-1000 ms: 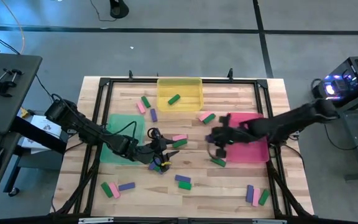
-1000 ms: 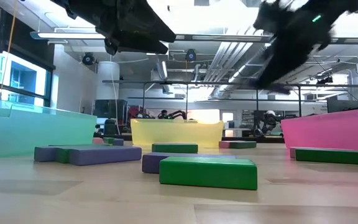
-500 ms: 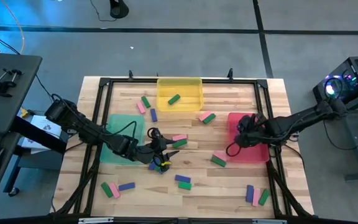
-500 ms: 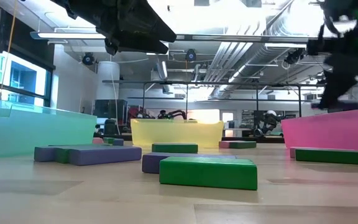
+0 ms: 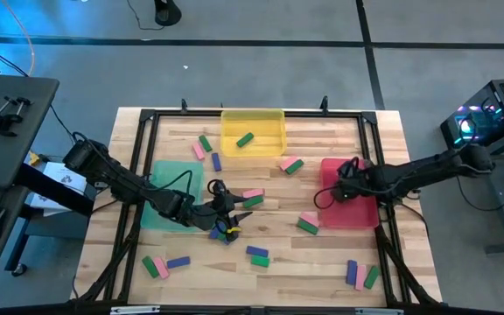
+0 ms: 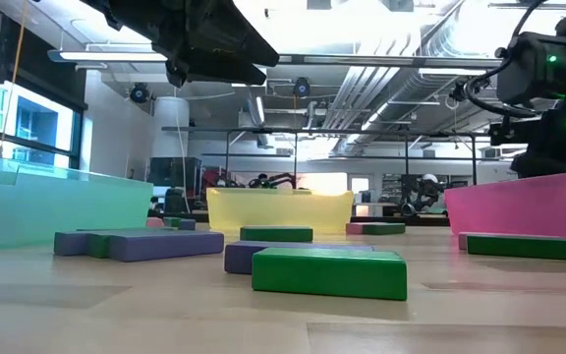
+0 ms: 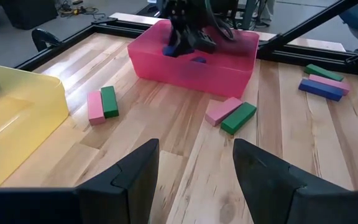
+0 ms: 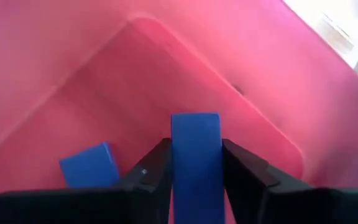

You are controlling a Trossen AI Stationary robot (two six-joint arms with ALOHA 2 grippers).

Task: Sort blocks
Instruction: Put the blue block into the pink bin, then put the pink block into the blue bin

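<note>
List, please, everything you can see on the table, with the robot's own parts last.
Table: one, light wood, black frame.
Trays: three; yellow tray far centre, green tray left, red tray right.
Green blocks: nine; eight loose on the table, one in the yellow tray.
Pink blocks: six, loose on the table.
Blue-purple blocks: at least seven; at least five loose, one lying in the red tray, one between the right gripper's fingers.
Left gripper: open, well above the table's centre.
Right gripper: over the red tray, part open, a blue block between its fingers.

The right arm stretches in from its side, its hand [image 5: 335, 193] low, both fingers [image 8: 151, 174] flanking something blue. The left arm reaches to mid-table, its hand [image 5: 227, 229] raised with fingers [image 7: 138, 177] spread, holding nothing.
</note>
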